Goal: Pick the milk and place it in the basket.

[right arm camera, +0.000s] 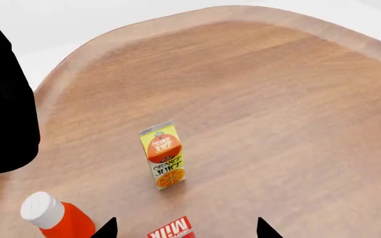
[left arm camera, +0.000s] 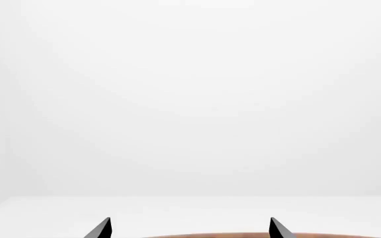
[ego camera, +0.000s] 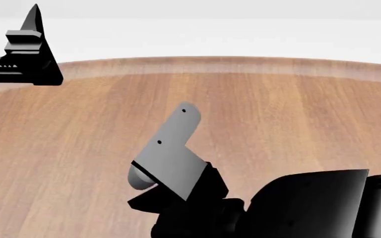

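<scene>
I am bringing the right gripper (right arm camera: pixel 184 228), jaws spread wide, down over the milk (right arm camera: pixel 170 230), which is standing on the table (right arm camera: pixel 277 124) just beside the orange juice carton (right arm camera: pixel 162 154). I am aiming to centre on the red top and keep clear of the juice. The left gripper (left arm camera: pixel 189 229) is hanging released too.

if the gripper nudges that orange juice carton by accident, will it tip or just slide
Probably tips. The orange juice carton stands upright, tall and narrow on a small base, so a high nudge likely topples it. A low push may slide it, since the wooden table looks smooth. Its flat sides mean it shouldn't roll once down.
</scene>
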{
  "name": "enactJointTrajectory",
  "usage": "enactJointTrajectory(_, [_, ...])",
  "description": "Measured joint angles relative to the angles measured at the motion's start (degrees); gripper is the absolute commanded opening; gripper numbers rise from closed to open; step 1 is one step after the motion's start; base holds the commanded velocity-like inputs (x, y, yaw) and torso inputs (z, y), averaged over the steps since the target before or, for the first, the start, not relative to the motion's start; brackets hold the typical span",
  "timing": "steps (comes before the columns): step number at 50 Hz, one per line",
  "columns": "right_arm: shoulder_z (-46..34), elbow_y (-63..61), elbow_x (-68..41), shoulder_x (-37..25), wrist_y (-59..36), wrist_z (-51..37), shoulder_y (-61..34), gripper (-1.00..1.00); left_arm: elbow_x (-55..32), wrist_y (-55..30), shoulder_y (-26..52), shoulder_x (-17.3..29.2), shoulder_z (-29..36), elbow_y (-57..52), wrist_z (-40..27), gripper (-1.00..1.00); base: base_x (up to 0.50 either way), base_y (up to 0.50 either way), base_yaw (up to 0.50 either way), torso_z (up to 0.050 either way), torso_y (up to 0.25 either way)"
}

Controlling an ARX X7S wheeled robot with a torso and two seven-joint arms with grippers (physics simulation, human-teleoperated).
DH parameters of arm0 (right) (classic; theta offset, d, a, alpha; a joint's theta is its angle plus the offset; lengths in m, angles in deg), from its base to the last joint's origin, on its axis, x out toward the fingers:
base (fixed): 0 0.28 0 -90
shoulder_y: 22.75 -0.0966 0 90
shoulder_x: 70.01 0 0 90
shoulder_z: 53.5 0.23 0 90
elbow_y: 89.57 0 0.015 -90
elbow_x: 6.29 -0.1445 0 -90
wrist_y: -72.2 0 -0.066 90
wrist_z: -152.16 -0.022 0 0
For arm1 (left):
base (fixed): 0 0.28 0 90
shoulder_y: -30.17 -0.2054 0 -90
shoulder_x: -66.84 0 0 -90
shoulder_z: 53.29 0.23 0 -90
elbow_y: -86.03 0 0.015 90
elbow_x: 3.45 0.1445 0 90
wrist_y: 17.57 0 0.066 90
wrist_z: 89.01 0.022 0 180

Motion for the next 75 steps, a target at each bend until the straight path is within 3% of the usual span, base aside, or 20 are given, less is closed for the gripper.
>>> enactJointTrajectory(75, [-11.34, 9.50, 7.73, 0.77, 4.54, 4.43, 4.91, 1.00, -4.74, 0.81, -0.15, 1.08, -0.19, 1.75, -3.31, 1.00, 0.00, 0.00, 0.00, 0.000, 0.000])
